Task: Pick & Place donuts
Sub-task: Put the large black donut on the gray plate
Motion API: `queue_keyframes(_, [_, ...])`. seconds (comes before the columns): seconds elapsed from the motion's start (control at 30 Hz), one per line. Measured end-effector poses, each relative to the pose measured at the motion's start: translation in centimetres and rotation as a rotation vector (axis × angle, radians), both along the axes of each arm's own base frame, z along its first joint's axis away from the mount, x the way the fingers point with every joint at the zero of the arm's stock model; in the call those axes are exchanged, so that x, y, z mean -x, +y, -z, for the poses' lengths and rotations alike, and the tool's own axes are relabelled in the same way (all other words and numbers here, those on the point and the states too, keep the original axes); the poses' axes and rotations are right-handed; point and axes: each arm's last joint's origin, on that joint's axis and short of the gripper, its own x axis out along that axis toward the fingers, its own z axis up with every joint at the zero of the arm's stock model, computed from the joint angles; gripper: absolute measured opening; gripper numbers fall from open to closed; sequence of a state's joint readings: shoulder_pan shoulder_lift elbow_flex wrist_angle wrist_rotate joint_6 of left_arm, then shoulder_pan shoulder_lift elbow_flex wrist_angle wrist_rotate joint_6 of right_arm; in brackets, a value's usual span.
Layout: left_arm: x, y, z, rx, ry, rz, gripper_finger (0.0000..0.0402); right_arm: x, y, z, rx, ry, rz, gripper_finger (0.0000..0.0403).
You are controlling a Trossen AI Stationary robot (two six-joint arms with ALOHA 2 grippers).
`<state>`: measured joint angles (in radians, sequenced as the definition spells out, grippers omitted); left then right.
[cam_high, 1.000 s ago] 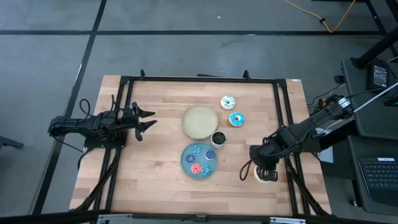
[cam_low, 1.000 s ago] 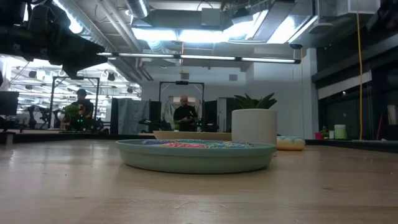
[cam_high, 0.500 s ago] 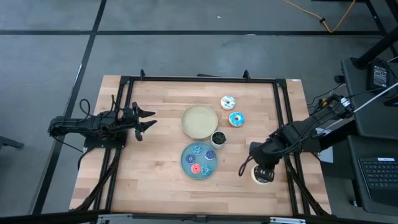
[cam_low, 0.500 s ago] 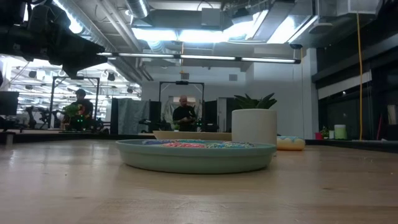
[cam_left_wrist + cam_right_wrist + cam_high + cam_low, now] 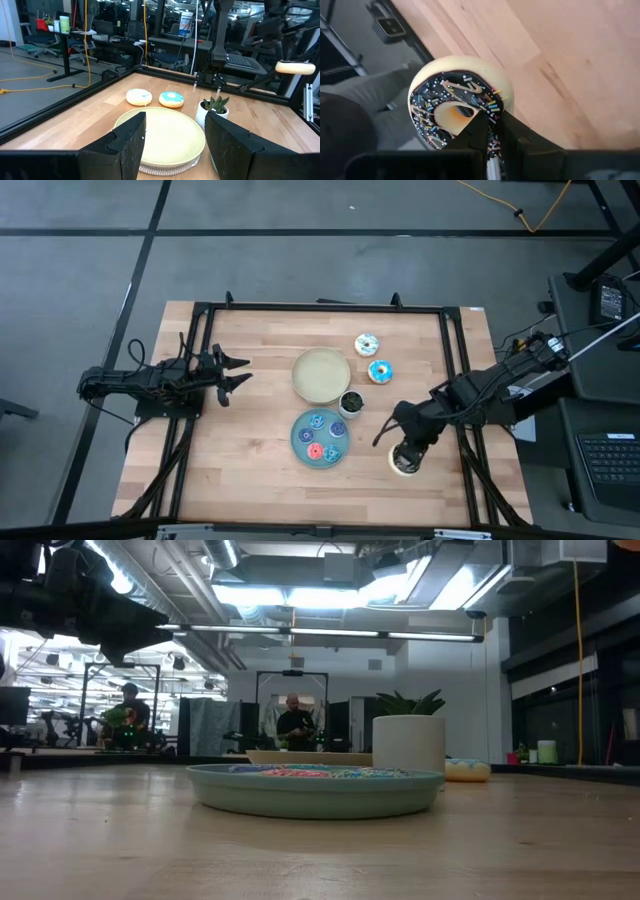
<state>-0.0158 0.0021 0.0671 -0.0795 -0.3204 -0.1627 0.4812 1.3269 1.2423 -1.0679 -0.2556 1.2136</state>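
While the left hand (image 5: 236, 374) hangs idle near the counter's left edge, its fingers spread apart with nothing between them, the work lies on the other side. Moving rightward, the cream plate (image 5: 321, 375) sits bare at mid-counter, and nearer the front edge the blue plate (image 5: 320, 438) carries the tiny donuts (image 5: 318, 436), blue ones and a pink one. Between the two plates, slightly to the right, stands the small potted plant (image 5: 351, 402). Behind it, toward the far edge, the white-iced donut (image 5: 367, 344) and the light-blue-iced donut (image 5: 379, 371) lie close together on the wood.

Farthest right, the right hand (image 5: 405, 460) pinches the dark brown donut (image 5: 460, 107), its fingers pressed together across the ring's wall through the hole; the donut appears lifted off the counter (image 5: 250, 340) near the front right corner. From there both plates lie to the hand's left, the blue one nearer and the cream one diagonally past the plant. I judge the route to the blue plate open across bare wood; reaching the cream plate means skirting or clearing the plant. The right arm is clearly the nearer one.
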Motion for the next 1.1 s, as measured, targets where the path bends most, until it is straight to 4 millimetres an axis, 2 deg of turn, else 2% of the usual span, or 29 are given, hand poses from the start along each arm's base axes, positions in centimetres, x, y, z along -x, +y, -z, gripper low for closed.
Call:
queue_keyframes(0.57, [0.0, 0.0, 0.0, 0.0, 0.0, 0.0, 0.0196, -2.5, -2.1, -0.5, -0.096, -0.081, 0.22, 0.0034])
queue_keyframes(1.1, [0.0, 0.0, 0.0, 0.0, 0.0, 0.0, 0.0196, -6.8, -2.9, 1.3, -0.166, -0.129, 0.272, 0.0034])
